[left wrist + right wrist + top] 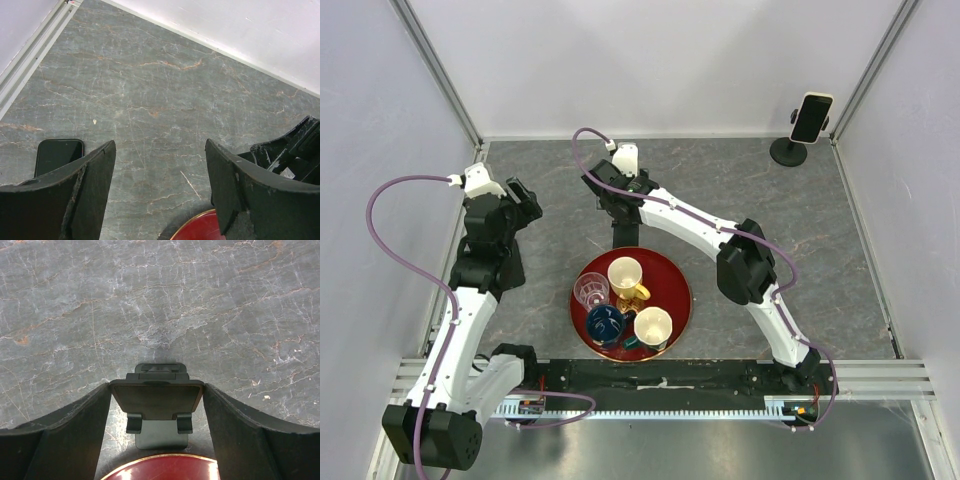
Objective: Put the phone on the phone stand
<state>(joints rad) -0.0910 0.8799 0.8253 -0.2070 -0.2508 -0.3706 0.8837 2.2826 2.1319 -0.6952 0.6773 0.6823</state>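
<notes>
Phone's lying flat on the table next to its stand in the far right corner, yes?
No. The phone isn't lying flat on the table beside the stand. It is upright, mounted on the phone stand in the far right corner. The top external view shows it.

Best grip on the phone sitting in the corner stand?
Pinch the phone by its two long edges near the top, above the clamp of the phone stand, approaching from the near left. It stands nearly upright, screen facing that way, with walls close behind and on its right.
</notes>
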